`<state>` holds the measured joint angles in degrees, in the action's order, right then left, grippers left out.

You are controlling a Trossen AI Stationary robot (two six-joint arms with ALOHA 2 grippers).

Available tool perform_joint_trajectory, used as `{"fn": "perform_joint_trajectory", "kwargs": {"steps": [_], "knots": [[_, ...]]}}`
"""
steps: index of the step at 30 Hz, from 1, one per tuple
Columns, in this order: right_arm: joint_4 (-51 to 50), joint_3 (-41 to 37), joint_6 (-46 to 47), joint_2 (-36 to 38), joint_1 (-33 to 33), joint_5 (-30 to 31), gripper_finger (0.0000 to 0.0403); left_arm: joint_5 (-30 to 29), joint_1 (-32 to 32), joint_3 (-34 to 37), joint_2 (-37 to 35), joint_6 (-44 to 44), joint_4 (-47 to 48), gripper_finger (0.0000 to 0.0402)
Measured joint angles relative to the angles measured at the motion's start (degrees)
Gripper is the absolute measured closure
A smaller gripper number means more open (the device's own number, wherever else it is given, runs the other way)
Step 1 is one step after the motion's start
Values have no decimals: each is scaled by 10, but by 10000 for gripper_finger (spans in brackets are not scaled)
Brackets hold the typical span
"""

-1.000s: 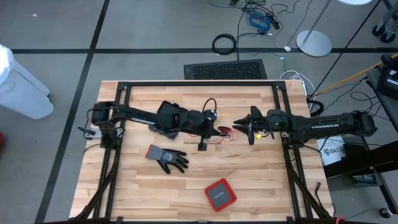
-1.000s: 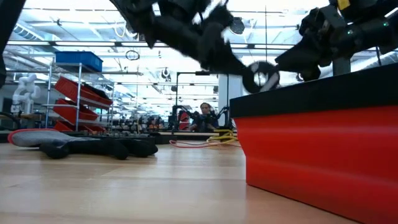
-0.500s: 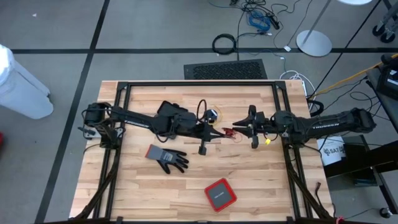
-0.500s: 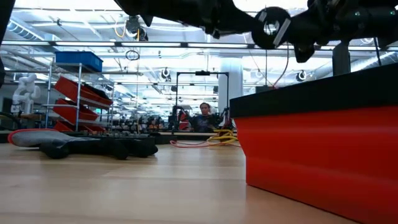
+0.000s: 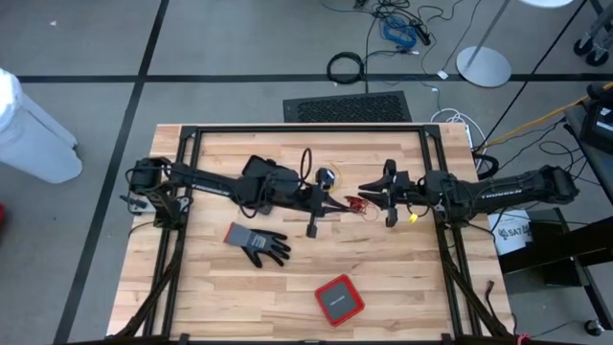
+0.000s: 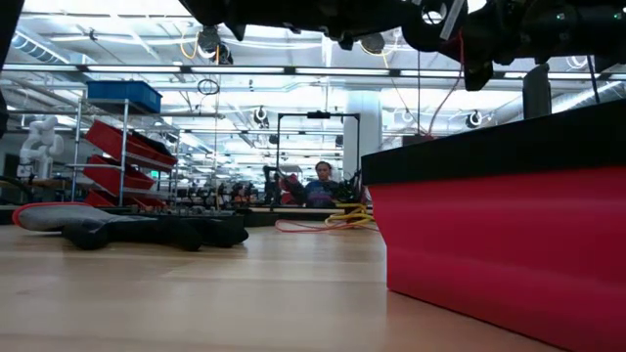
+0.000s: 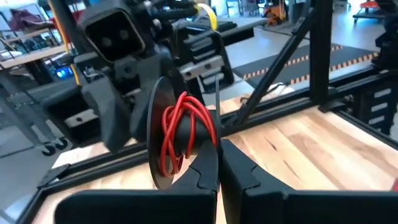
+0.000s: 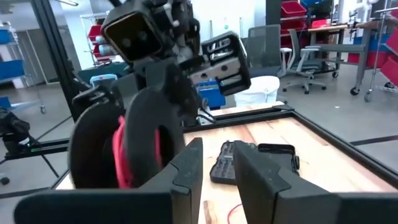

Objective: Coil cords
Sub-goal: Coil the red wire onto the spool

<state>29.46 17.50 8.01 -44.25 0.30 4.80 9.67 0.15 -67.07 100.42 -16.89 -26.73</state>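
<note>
Gripper on my left arm [image 5: 337,204] is clenched on the red cord [image 7: 181,132], holding its loops up off the desk [image 5: 402,278]. Directly facing it, my right gripper [image 5: 367,198] stands partly apart, placed to take the cord's free end.

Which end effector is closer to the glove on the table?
Left. The left end effector is just up and right of the glove; the right end effector sits farther right.
</note>
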Motion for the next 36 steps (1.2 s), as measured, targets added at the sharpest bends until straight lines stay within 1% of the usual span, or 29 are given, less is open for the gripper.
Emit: {"fn": "perform_joint_trajectory", "kwargs": {"steps": [9, 13, 17, 19, 23, 26, 29, 30, 31, 34, 36], "knots": [[-28, 1, -22, -3, 26, 2, 328, 3, 8, 0, 0, 10, -22, 402], [-44, 1, -25, -3, 29, 3, 328, 17, 13, -1, 0, 18, -24, 402], [-92, 0, -20, -4, 30, 7, 328, 41, 14, -3, 1, 16, -29, 402], [-107, 0, -18, -4, 30, 10, 328, 71, 15, -4, 0, 15, -19, 402], [-117, 0, -19, -4, 30, 13, 328, 168, 21, -4, 0, 16, 22, 402], [-114, 0, -24, -4, 34, 10, 328, 197, 21, -4, 0, 8, 48, 402], [-110, 0, -26, -5, 44, 9, 328, 207, 20, -4, 0, -19, 65, 402], [-106, 0, -26, -7, 48, 10, 328, 220, 20, -4, 0, -28, 65, 402], [-104, 0, -25, -9, 53, 10, 328, 245, 20, -4, 0, -31, 64, 402], [-105, 0, -23, -18, 71, 11, 328, 347, 25, -3, 0, -27, 46, 402], [-102, 0, -21, -26, 81, 11, 328, 406, 28, -3, 0, -5, 31, 402]]}}
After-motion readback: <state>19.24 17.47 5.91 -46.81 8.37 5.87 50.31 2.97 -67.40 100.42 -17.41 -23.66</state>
